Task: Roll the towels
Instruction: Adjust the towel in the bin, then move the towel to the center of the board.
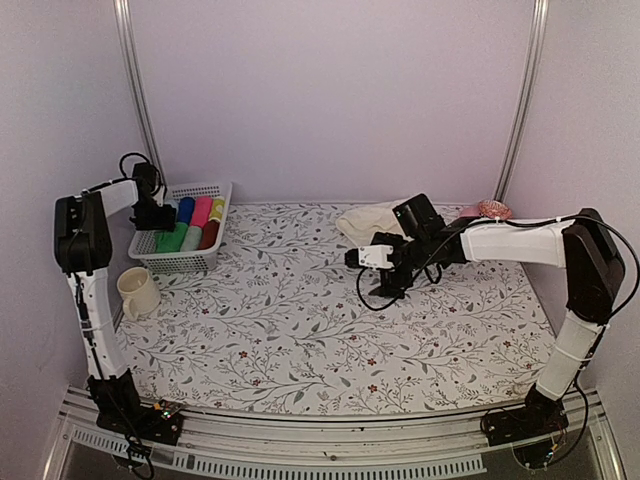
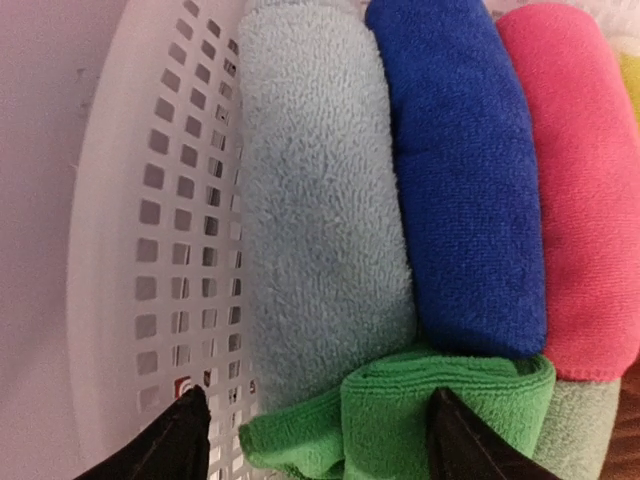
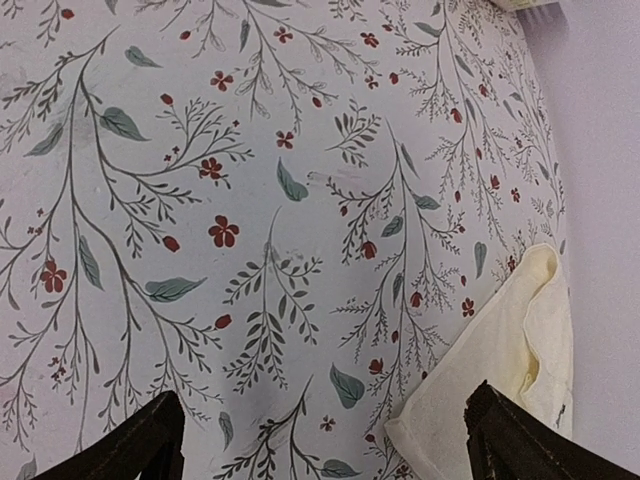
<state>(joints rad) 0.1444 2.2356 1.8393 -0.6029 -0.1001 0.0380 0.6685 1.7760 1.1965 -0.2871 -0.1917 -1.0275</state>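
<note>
L pincer (image 2: pixel 320 435) open inside basket (image 2: pixel 130 250) — green towel (image 2: pixel 400 400), rolled, sits between its fingertips next to other rolls (image 2: pixel 460 170), so that one looks done. R pincer (image 3: pixel 325 440) wide open over desk (image 3: pixel 200 150); cream towel (image 3: pixel 500 350) lies unrolled at one fingertip — still to roll.

Pale lilac walls (image 1: pixel 330 90) on three sides of me, two metal posts (image 1: pixel 137 90) in the back corners, my table (image 1: pixel 300 340) in a leaf-and-red-flower print, metal rail (image 1: pixel 330 450) along its near edge, soft even light.

basket (image 1: pixel 203 187) packed, cream towel (image 1: pixel 364 220) rear, table (image 1: pixel 300 330) centre free
</note>
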